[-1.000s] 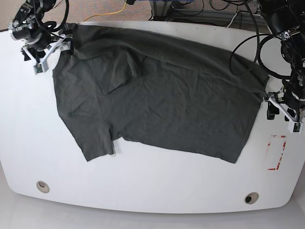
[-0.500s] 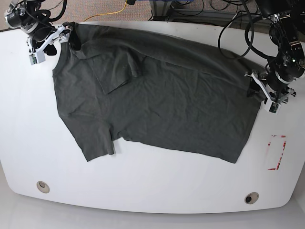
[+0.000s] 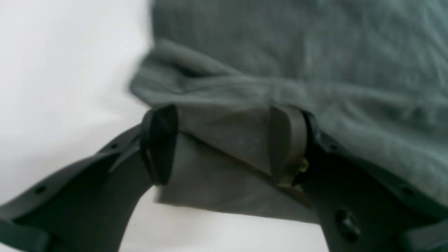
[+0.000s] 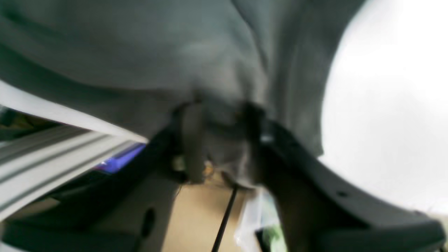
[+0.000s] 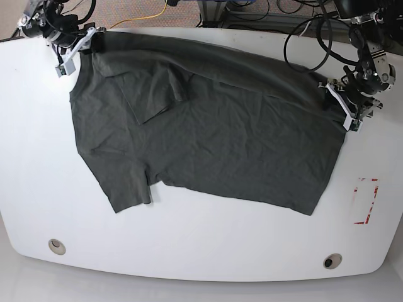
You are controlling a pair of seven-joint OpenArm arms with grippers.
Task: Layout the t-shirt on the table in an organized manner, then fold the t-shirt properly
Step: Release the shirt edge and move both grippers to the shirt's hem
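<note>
The t-shirt (image 5: pixel 208 132) is seen spread across the upper middle of the table (image 5: pixel 189 251), one sleeve reaching toward the lower left. At the upper left of the base view, its far corner is pinched in the right gripper (image 5: pixel 85 45). At the upper right, the left gripper (image 5: pixel 332 95) is set with jaws parted around a folded edge, cloth lying between the fingers (image 3: pixel 159 143).
</note>
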